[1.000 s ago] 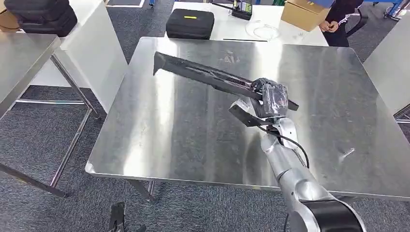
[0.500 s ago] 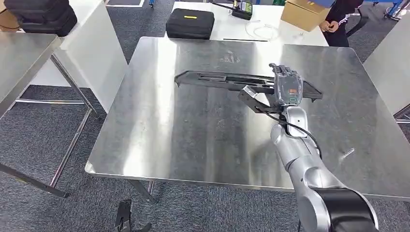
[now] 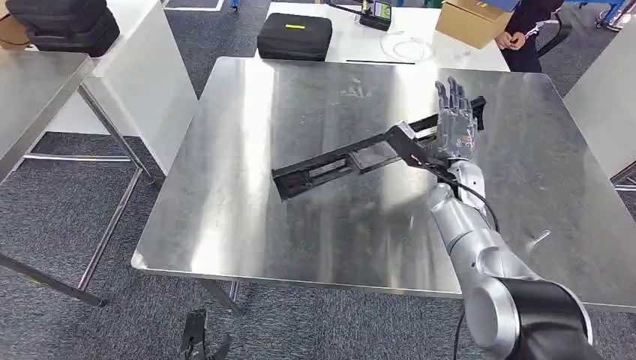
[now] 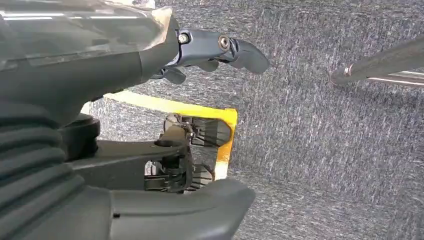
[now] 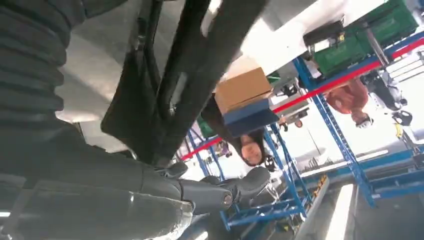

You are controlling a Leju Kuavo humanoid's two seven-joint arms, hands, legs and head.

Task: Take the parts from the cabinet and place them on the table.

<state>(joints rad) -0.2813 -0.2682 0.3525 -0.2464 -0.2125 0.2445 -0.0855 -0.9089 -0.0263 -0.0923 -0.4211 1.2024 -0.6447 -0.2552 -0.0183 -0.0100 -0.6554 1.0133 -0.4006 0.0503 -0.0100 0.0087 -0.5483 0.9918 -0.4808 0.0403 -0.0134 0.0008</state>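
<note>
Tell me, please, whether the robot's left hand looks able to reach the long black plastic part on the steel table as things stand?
Probably not yet: the left hand hangs over grey carpet, while the long black plastic part lies on the steel table by the right hand.

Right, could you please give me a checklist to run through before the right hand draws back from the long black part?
1. Long black plastic part over the shiny steel table, well inside its edges: ok.
2. Part lying flat on the table: cannot tell; the hand hides one end.
3. Right hand fingers straightened, not wrapped round the part: ok.
4. Palm free of the part: cannot tell.
5. Left hand holding nothing: ok.
6. Person beyond the far table, away from the arm: ok.
</note>
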